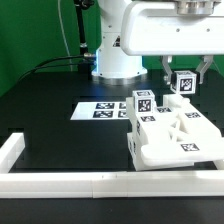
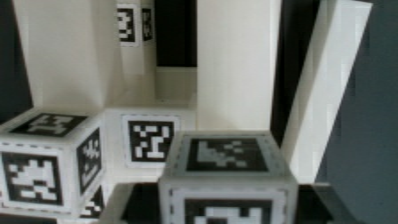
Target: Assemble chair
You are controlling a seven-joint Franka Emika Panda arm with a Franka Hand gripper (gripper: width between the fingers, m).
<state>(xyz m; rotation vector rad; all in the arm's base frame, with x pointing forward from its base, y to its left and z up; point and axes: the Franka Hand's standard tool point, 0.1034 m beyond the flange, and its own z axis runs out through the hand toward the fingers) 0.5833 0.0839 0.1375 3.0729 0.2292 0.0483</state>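
My gripper hangs above the chair pieces and is shut on a small white cube with a black-and-white tag. In the wrist view the cube fills the space between the dark fingers of my gripper. Below it the chair pieces lie clustered on the black table: flat panels, square legs and a tagged block standing at the cluster's far-left corner. The wrist view shows an upright white panel, a slanted leg and another tagged cube beside the held cube.
The marker board lies flat on the table to the exterior view's left of the chair pieces. Long white border rails run along the front and left. The robot's base stands behind.
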